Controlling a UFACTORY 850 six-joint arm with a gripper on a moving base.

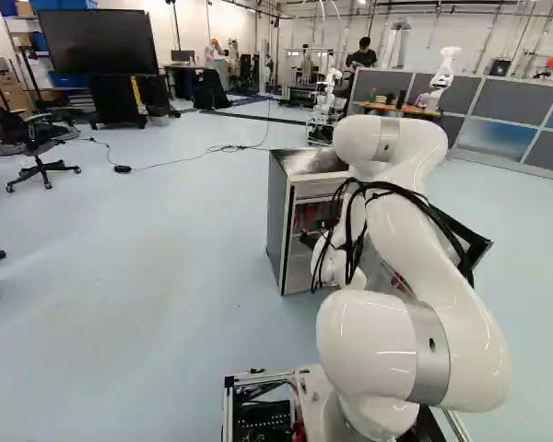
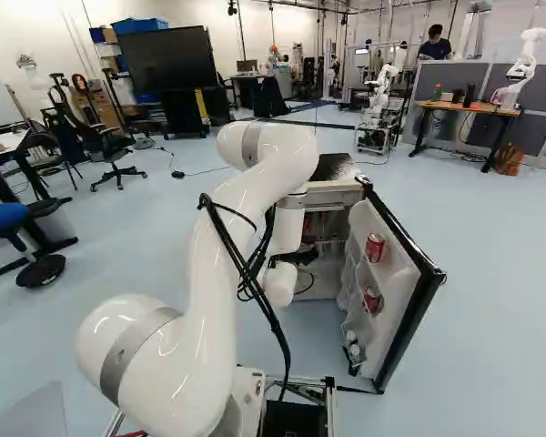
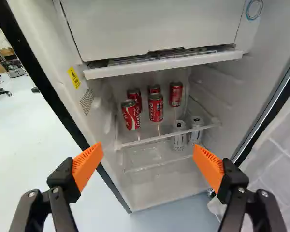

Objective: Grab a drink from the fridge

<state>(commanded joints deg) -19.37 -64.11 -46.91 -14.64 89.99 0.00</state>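
Left base view: here's the white arm [image 1: 415, 221], bulging right at its near end, climbing far, then folding over and dropping its wrist at the fridge [image 1: 276, 216]. To the right base view: same high arch, wrist low, gripper [image 2: 300, 257] at the opening, left of the swung-out door [image 2: 414, 300]! Now the wrist view: fingers spread wide, nothing pinched, red cans [image 3: 155, 107] on the shelf [image 3: 166, 137] straight ahead, silver cans [image 3: 179, 137] lower down.

Cans [image 3: 156, 107] stand on the fridge's [image 1: 277, 221] shelf [image 3: 166, 137]; other cans [image 2: 374, 247] in its door [image 2: 396, 273].
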